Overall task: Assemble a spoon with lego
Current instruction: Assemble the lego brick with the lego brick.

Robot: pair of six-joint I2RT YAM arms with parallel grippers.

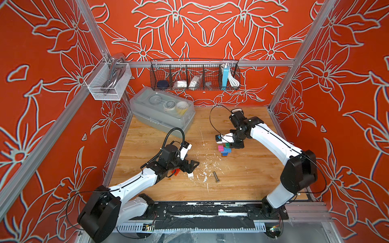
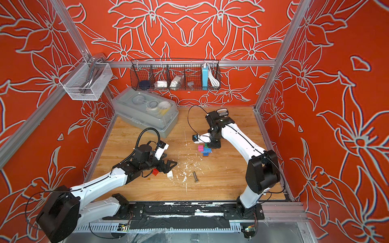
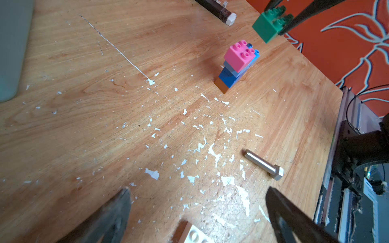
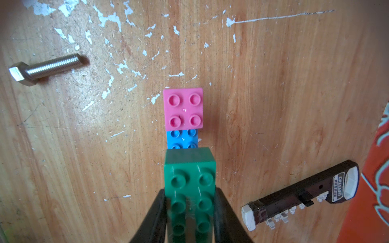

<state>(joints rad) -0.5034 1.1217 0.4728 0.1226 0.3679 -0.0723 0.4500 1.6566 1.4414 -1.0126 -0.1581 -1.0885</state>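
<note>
Right wrist view, right gripper (image 4: 189,218) clamping green brick (image 4: 189,166), above spoon (image 4: 183,117)

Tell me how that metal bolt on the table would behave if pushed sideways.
The bolt lies on its side on a round threaded shaft, so it would probably roll, curving around its narrower threaded tip. It looks like solid metal: likely rigid and heavy for its size.

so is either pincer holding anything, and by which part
The right pincer grips the green studded plastic brick by two opposite sides. The left pincer is open, holding nothing.
</note>
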